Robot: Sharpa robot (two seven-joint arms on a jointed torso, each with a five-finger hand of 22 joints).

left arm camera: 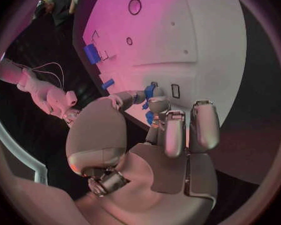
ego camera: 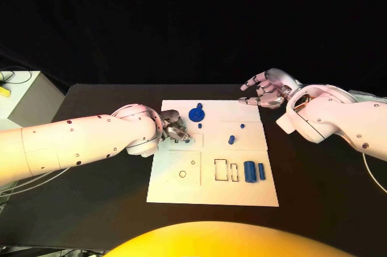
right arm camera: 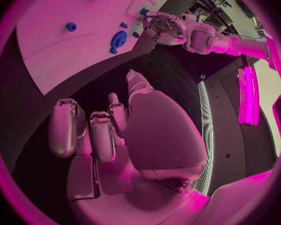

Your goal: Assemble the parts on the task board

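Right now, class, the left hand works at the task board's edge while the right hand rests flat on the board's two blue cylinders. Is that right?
Not quite. The left hand is at the task board edge, but the right hand is not on the two blue cylinders; it hangs over the black table beyond the board's far right corner, holding nothing. The head view shows it.

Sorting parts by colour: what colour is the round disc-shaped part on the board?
Blue; the round disc-shaped part shows best in the head view.

The head camera looks down on the task board (ego camera: 211, 184); both wrist cameras share it from behind their hands.
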